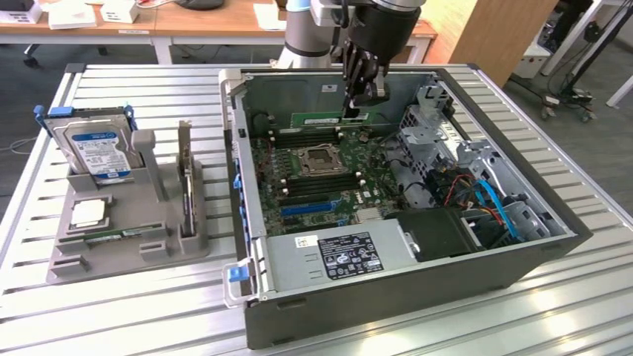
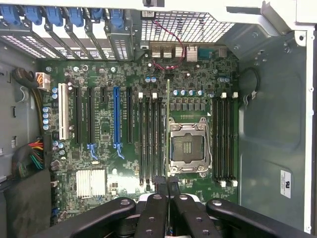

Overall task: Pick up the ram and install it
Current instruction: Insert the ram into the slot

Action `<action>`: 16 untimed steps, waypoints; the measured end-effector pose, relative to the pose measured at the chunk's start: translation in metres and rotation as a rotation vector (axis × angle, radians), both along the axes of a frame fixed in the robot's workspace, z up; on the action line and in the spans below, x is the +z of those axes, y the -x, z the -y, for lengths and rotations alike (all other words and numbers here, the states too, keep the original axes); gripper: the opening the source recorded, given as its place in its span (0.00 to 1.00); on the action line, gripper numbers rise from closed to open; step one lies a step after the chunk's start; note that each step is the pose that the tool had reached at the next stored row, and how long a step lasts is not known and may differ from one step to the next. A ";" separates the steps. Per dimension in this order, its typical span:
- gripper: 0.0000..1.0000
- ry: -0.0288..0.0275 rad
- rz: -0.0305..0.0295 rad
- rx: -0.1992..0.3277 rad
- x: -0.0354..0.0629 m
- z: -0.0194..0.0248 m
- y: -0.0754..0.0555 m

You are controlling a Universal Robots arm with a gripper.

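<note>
Closest to the lens, the gripper is clenched on the ram, which is held edge-on above the memory slots beside the processor socket. If the stick is lowered tilted or offset from 1 slot, its contacts could be jammed or the board strained.

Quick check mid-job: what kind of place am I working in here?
Probably a lab or office workshop for PC assembly: an open computer case on a slatted metal table, a parts fixture beside it, wooden desks behind.
</note>
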State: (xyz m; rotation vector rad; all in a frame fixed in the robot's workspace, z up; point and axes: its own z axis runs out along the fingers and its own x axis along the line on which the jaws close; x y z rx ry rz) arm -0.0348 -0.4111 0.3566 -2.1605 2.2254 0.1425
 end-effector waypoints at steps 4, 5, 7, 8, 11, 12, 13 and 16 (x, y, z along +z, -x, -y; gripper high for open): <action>0.12 0.0001 -0.0001 0.000 0.0000 0.0022 0.000; 0.12 0.0001 -0.0001 0.000 0.0000 0.0031 0.000; 0.12 0.0000 0.0000 0.000 0.0000 0.0050 0.000; 0.12 0.0000 -0.0001 0.000 0.0000 0.0059 0.000; 0.12 -0.0001 0.0000 0.000 0.0000 0.0075 0.000; 0.12 0.0000 0.0000 0.000 0.0000 0.0075 0.000; 0.12 0.0000 0.0000 0.000 0.0000 0.0075 0.000; 0.12 0.0001 0.0000 0.000 0.0001 0.0075 0.000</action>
